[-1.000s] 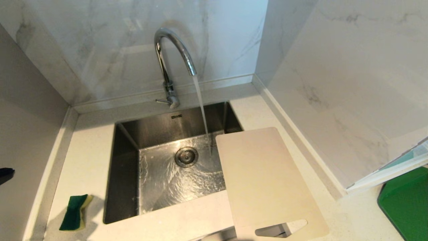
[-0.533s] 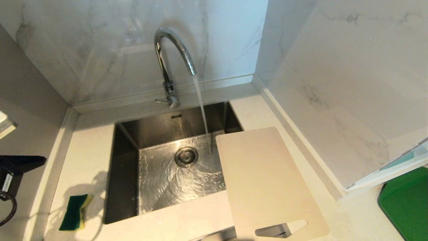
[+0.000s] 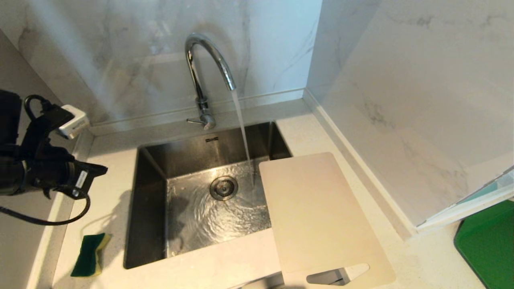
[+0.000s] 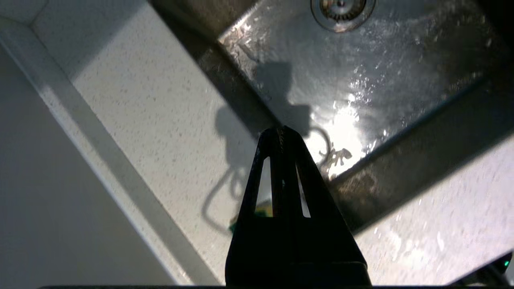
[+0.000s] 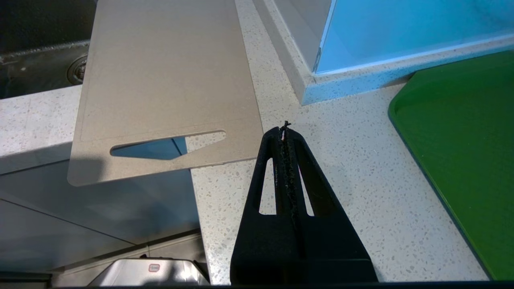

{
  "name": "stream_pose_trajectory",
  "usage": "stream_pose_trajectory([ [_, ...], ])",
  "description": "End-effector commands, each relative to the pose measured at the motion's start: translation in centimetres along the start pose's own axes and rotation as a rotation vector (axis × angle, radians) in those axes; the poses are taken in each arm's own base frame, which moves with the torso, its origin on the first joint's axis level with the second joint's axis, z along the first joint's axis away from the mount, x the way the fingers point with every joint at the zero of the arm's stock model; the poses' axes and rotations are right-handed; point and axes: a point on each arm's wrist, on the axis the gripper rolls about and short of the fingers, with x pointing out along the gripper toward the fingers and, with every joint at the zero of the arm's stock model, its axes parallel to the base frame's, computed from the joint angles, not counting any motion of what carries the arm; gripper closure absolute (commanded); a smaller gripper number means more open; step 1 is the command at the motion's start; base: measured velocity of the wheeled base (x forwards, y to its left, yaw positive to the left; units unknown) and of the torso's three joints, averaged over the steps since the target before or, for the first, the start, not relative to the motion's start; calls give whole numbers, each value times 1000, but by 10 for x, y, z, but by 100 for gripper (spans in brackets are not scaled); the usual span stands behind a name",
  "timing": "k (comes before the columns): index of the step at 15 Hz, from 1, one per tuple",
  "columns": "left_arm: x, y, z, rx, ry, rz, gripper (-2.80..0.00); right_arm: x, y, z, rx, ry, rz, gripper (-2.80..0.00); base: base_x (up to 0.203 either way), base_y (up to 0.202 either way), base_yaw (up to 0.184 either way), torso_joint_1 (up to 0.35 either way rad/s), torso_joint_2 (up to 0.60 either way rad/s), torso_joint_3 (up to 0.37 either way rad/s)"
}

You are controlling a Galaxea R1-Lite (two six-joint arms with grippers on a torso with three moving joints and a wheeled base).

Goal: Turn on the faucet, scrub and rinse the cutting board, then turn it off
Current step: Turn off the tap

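Water runs from the faucet (image 3: pixel 209 68) into the sink (image 3: pixel 152 208). The left gripper (image 4: pixel 280 134), fingers pressed together and empty, hangs over the sink's edge. The cutting board (image 5: pixel 168 80) lies just beside the right gripper (image 5: pixel 284 132), fingers pressed together too.

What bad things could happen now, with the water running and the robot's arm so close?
1. The cutting board sticks out past the counter's front edge, handle slot in the air; a bump might tip it off.
2. The faucet is running but the stream falls beside the board, so water is wasted.
3. The left gripper, fingers shut, hangs over the sink's edge, above the sponge; it must open first or it may just shove the sponge.
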Motion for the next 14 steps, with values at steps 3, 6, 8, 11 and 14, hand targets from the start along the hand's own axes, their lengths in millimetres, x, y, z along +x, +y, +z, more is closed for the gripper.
stream_pose_trajectory([
  [3,64,-37,37,-47,45,29,0,0,0,0,-1,-1,0,0,0,0,0,0,0,0],
  [6,91,-58,62,-153,12,66,0,0,0,0,-1,-1,0,0,0,0,0,0,0,0],
  [8,109,-70,68,-207,9,64,0,0,0,0,-1,-1,0,0,0,0,0,0,0,0],
  [11,129,-80,77,-257,-18,57,0,0,0,0,-1,-1,0,0,0,0,0,0,0,0],
  [14,152,-86,88,-321,-108,82,0,0,0,0,-1,-1,0,0,0,0,0,0,0,0],
])
